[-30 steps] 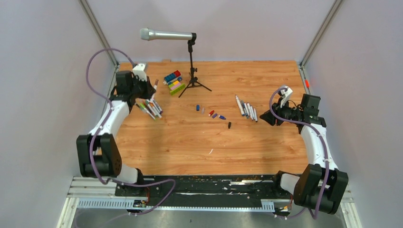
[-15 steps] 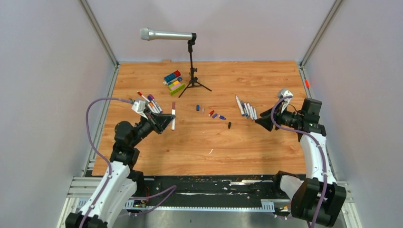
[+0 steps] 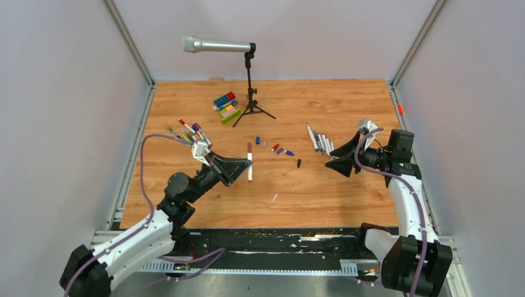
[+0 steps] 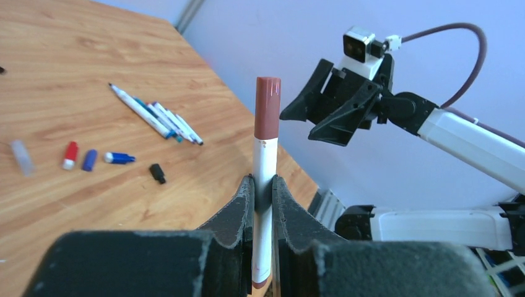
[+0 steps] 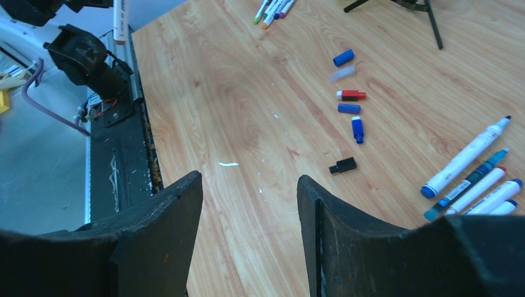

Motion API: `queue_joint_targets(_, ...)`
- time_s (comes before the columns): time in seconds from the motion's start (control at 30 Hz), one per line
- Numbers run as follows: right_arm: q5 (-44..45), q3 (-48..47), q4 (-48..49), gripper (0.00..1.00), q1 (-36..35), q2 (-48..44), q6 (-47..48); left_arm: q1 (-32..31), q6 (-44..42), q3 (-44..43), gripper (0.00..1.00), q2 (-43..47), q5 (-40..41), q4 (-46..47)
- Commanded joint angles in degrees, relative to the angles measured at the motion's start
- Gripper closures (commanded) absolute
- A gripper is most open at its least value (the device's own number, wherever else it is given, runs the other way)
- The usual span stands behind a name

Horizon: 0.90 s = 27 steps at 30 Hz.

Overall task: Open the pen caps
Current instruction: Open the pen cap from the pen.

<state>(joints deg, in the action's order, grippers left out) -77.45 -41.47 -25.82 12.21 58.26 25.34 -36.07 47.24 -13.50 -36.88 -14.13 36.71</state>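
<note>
The wooden table (image 3: 347,198) carries a fan of colour-ended pens (image 3: 189,131) at ten o'clock, toy blocks (image 3: 226,106) and a microphone stand (image 3: 251,106) near twelve, loose caps (image 3: 278,149) scattered about its middle, a row of uncapped pens (image 3: 320,141) at two, and perhaps a white fleck (image 3: 273,197) toward six.

A white brown-capped pen (image 4: 265,154) stands clamped in the left claw (image 4: 263,185), with its cap (image 4: 267,108) on and pointing up. Six loose caps (image 3: 280,150), in blue, red, clear and black, lie scattered in the middle of the counter (image 3: 309,192). Just to their right lies a row of uncapped pens (image 3: 321,141). A bunch of capped pens (image 3: 192,132) lies at the far left.
</note>
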Motion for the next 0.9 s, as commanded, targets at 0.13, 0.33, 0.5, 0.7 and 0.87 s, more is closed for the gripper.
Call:
queue_joint_targets(0.13,-7.09,2.84,5.37,0.41,-1.66,-1.87,-2.90,-12.43,-2.42,-3.79,1.00,-16.59,12.27,20.76)
queue_joint_targets(0.33,-5.65,5.79,16.18,0.41,-6.32,-2.18,-15.47,-18.85,-4.50,-7.60,1.00,-27.10,16.90,28.95)
queue_joint_targets(0.5,-2.91,8.16,24.90,0.41,-11.53,-1.49,-26.21,-23.50,-5.54,-10.49,1.00,-34.90,21.71,36.03)
queue_joint_targets(0.7,1.11,9.98,35.47,0.41,-16.13,-0.75,-39.58,-27.28,-4.97,-14.18,1.00,-42.58,27.87,39.62)
queue_joint_targets(0.87,2.21,10.77,39.02,0.44,-18.72,-0.24,-43.75,-29.34,-5.26,-16.98,1.00,-47.25,30.95,41.29)
